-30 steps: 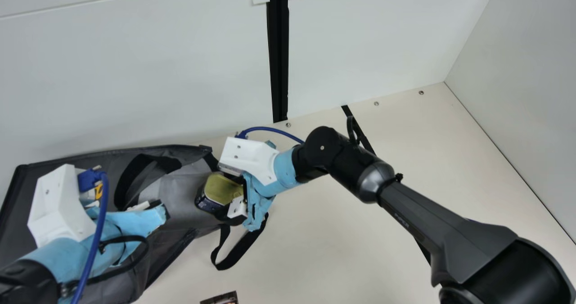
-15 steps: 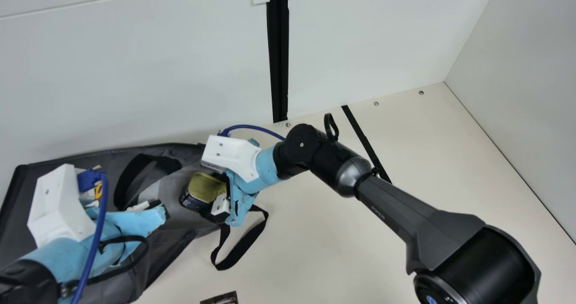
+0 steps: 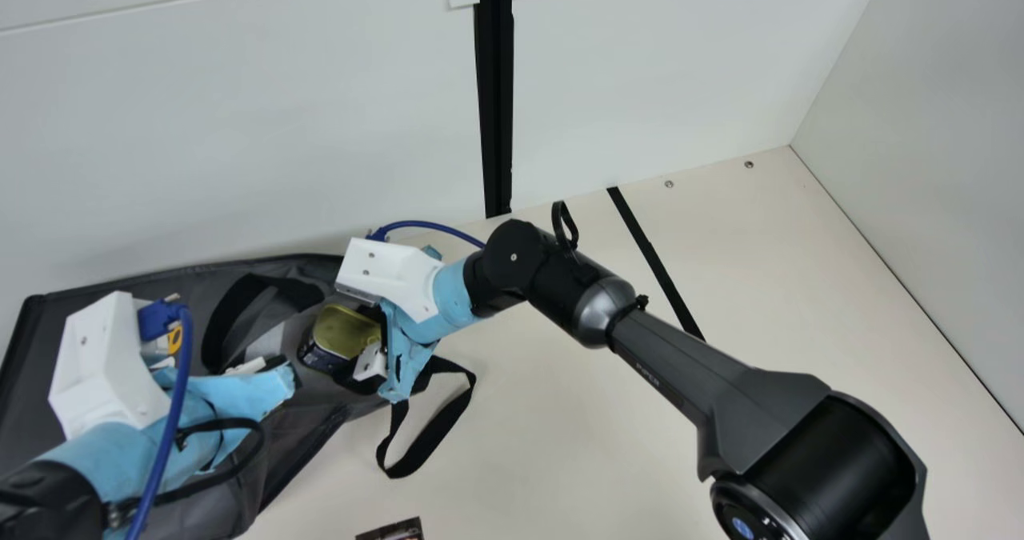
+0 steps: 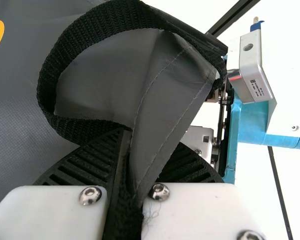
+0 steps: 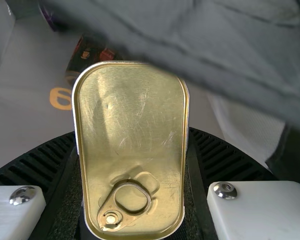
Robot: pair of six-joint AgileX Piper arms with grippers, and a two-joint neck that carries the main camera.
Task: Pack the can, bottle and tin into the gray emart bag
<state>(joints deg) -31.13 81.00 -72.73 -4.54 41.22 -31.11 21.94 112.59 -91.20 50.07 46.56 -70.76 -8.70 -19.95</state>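
In the main view my left gripper (image 3: 276,376) is over the gray bag (image 3: 60,324); the left wrist view has the left gripper (image 4: 127,185) shut on the bag's edge (image 4: 162,107) by its black strap (image 4: 55,85). My right gripper (image 3: 352,368) holds the gold-lidded tin (image 3: 344,330) at the bag's mouth. In the right wrist view the right gripper (image 5: 132,170) is shut on the tin (image 5: 132,110), pull tab visible, with bag fabric above and around it. Deeper in the bag lies a dark can-like item (image 5: 87,56) and a purple-dark object (image 5: 51,19).
A black strap loop (image 3: 428,440) of the bag lies on the table (image 3: 576,428). A small dark printed item (image 3: 392,530) shows at the near edge. White walls (image 3: 240,124) stand behind; a black strip (image 3: 656,264) crosses the table right of centre.
My right arm has moved left with the tin, carrying it from the bag's edge farther into its opening. The left arm has stayed still, holding the bag.
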